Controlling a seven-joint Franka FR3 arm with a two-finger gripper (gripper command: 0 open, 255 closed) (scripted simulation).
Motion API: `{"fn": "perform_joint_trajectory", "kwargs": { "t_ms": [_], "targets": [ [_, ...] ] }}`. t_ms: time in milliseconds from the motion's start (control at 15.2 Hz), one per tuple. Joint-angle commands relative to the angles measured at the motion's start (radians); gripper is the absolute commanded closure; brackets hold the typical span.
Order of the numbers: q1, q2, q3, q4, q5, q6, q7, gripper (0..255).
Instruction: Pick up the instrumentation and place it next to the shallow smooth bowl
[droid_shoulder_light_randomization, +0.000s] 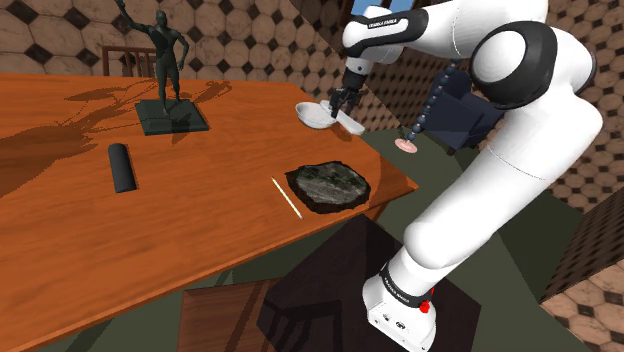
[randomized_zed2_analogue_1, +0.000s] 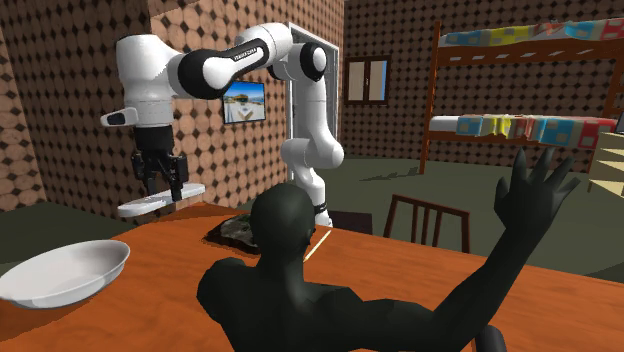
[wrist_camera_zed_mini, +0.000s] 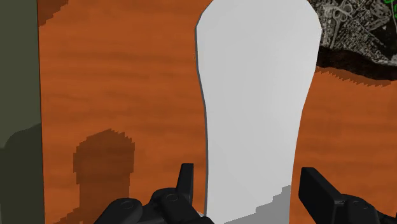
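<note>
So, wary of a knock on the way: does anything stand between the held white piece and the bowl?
Nothing visible does. The gripper holds the white piece above the table, and its wooden top lies beneath the piece and the bowl.

Shoulder camera beside stand (droid_shoulder_light_randomization: 320, 295), second faces arm (randomized_zed2_analogue_1: 312, 120) across table (randomized_zed2_analogue_1: 180, 290)

Bench (droid_shoulder_light_randomization: 200, 220) of grained, faintly glossy wood; white instrument (wrist_camera_zed_mini: 254, 95) smooth, matt; dark slab (droid_shoulder_light_randomization: 330, 185) rough, mottled
</note>
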Motion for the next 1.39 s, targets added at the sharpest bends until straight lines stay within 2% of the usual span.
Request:
{"fn": "perform_joint_trajectory", "kwargs": {
  "t_ms": [0, 1320],
  "targets": [
    [-0.027, 0.04, -0.027, 0.044, 0.009, -0.006, -0.058, 255],
    [-0.031, 0.139, -0.024, -0.114, 0.039, 0.248, -0.081, 255]
  ]
}}
